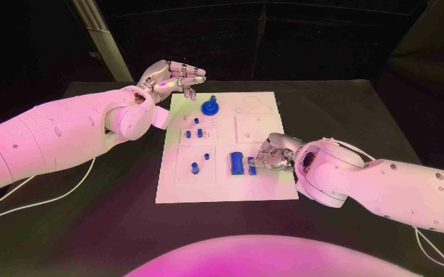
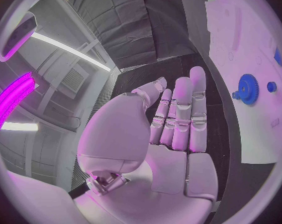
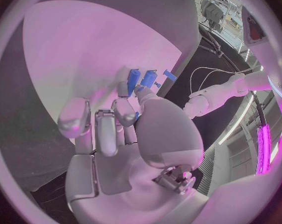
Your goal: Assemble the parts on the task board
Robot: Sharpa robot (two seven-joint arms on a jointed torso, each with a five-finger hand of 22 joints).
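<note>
The right hand (image 1: pixel 274 152) is above the task board (image 1: pixel 264 190) at its near right part, fingers curled in close beside two blue cylinder-shaped parts (image 1: pixel 243 162) lying there; the right wrist view has those parts (image 3: pixel 142 77) just past the fingertips (image 3: pixel 123 110), with a hint of blue tucked under one of them, but whether the hand actually has hold of a piece I cannot tell. Over at the far left corner of the board, the left hand (image 1: pixel 172 79) hovers above the table (image 1: pixel 111 226), fingers straight and close together in the left wrist view (image 2: pixel 178 119), palm bare, nothing held. Just beside it stands the blue gear (image 1: pixel 210 104), apparently seated on its post at the far end of the board, so that one looks done. The small blue pegs (image 1: pixel 194 133) stand in the middle-left section, and a few more small pieces (image 1: pixel 199 163) sit in the near-left one; whether they are seated or merely waiting is too small to judge. The far-right sections show bare outlines, so by my reading the job is early to midway, with the cylinders next and several places left to fill
</note>
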